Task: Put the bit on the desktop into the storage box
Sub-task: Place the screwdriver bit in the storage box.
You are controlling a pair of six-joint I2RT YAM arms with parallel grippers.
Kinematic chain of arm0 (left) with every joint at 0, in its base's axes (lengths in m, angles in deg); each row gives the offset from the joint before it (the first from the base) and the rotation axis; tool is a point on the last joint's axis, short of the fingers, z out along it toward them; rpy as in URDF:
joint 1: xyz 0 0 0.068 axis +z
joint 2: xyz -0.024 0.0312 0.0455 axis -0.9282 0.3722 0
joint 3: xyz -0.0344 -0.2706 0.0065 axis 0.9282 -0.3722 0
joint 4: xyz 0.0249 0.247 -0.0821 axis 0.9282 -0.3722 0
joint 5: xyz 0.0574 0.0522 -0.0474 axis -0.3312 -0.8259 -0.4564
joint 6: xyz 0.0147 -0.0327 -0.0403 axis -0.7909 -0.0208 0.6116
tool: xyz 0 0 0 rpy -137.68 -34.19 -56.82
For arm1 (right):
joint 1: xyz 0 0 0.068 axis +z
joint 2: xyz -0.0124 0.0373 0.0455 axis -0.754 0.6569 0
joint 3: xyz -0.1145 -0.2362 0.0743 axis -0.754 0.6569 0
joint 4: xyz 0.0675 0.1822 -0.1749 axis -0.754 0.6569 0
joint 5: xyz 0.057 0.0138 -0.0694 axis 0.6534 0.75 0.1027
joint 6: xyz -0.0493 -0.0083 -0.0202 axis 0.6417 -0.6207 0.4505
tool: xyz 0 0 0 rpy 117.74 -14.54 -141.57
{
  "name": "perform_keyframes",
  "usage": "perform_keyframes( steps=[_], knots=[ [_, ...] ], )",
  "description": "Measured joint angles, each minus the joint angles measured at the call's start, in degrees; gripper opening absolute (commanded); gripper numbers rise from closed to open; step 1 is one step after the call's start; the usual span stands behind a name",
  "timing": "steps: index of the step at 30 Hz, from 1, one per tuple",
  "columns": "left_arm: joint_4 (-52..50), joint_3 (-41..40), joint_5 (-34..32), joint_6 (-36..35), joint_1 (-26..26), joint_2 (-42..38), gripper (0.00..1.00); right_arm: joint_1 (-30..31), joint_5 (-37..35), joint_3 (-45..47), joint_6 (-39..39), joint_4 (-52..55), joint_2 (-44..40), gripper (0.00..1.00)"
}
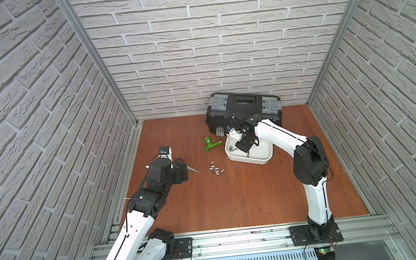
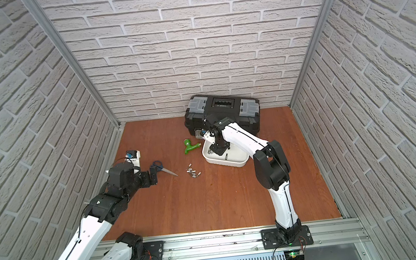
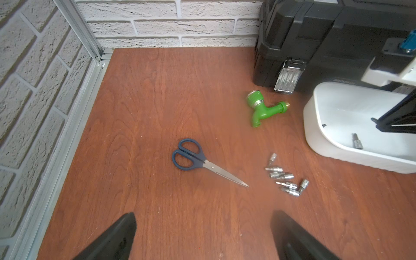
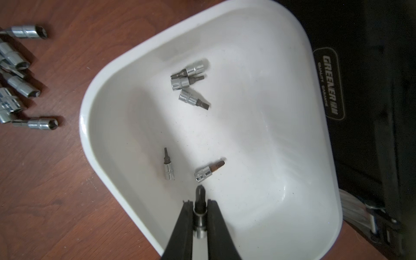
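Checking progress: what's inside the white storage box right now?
Five bits lie on the storage box floor: three clustered, two apart. The right gripper holds a sixth bit over it. The floor beneath the fingers is hidden.

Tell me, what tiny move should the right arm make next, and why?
Probably open the right fingers and let the bit drop. They are shut on it, and it hangs over the inside of the box, where five other bits already lie. Loose bits wait on the desktop for later trips.
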Motion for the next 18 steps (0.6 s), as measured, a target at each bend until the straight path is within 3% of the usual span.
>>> perform_keyframes(
  steps=[18],
  knots=[
    [0.0, 0.0, 0.0, 0.0, 0.0, 0.0, 0.98, -0.4, 0.4, 1.2, 0.0, -2.3, 4.2, 0.12]
  ],
)
